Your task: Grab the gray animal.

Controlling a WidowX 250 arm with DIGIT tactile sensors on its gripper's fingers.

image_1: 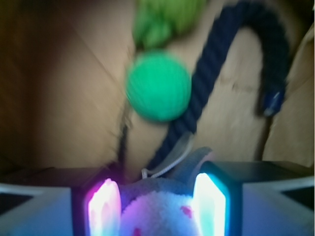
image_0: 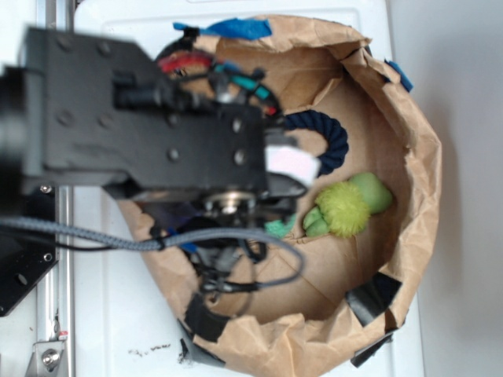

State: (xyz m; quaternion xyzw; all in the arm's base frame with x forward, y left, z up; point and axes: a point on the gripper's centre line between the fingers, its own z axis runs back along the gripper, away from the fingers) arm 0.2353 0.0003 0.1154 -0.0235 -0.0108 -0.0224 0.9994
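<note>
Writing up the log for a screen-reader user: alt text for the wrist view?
A gray plush mouse with a whitish face sits between the gripper's two glowing jaws at the bottom of the frame. Beyond it, on brown paper, lie a green ball, a dark blue rope and part of a lime-green fuzzy toy. The image is blurred.

exterior: looks straight down from overhead, fairly near, onto the crumpled brown paper bag (image_0: 409,157).
wrist: rides low just behind the tool (image_1: 157,206), facing down onto the bag floor, very near.
shared: round teal-green ball (image_0: 280,228) (image_1: 158,86), dark navy twisted rope (image_0: 330,141) (image_1: 231,59).
</note>
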